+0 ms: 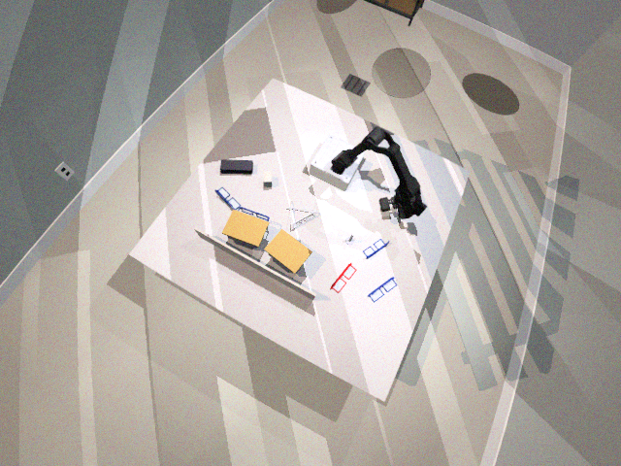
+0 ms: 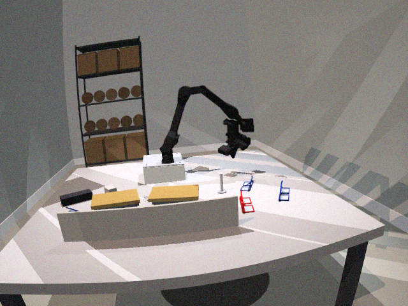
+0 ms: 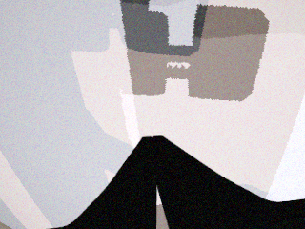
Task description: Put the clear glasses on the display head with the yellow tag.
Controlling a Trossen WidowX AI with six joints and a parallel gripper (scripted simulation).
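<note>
The clear glasses (image 1: 301, 221) lie on the table in the top view, temples spread, between the robot base and the two orange-yellow boards. The left board (image 1: 245, 227) (image 2: 115, 199) and right board (image 1: 288, 250) (image 2: 173, 193) stand raised above the table. The display heads cannot be made out; the boards and the grey panel cover that area. No yellow tag can be made out. My gripper (image 2: 233, 155) (image 3: 152, 145) is shut and empty, its fingertips together. It points down above the table, to the right of the base and well away from the clear glasses.
A grey upright panel (image 1: 255, 264) (image 2: 151, 220) stands in front of the boards. Red glasses (image 1: 342, 276) (image 2: 241, 201), several blue glasses and a thin post (image 2: 221, 183) stand or lie to the right. A dark case (image 1: 236, 167) (image 2: 76, 197) and a small block (image 1: 267, 184) lie left.
</note>
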